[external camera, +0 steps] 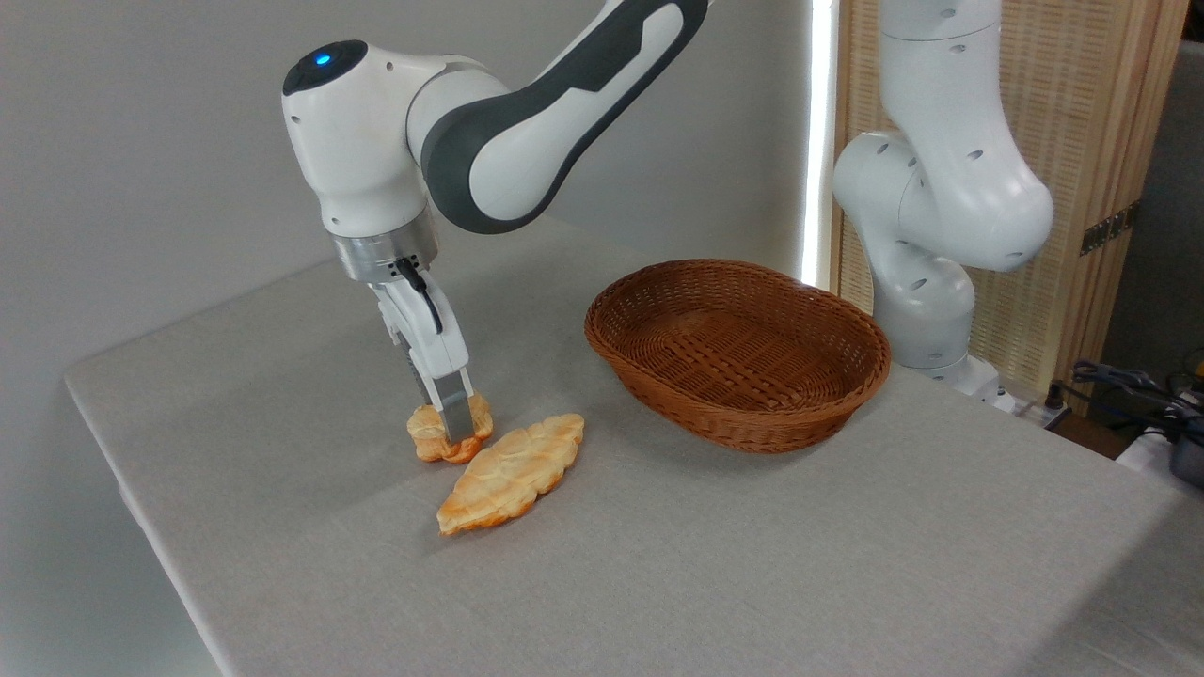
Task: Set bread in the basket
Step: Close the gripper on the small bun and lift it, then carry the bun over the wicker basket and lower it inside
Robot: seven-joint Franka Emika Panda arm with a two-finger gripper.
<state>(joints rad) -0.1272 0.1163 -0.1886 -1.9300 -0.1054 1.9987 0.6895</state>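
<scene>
Fingers (455, 425) down on the bun (435, 433), near finger across its front face; far one is hidden, so I can't tell if they've clamped or only straddle it. Bun sits on the bench (658, 564) toward the left edge, touching or just beside the flat pastry (513, 472) on its right. Bun is roundish, no real long axis. Basket (738, 353) is empty, well apart to the right and further back, so the carry goes that way. Wrist points almost straight down, slightly tilted, forearm reaching in from the upper right.
</scene>
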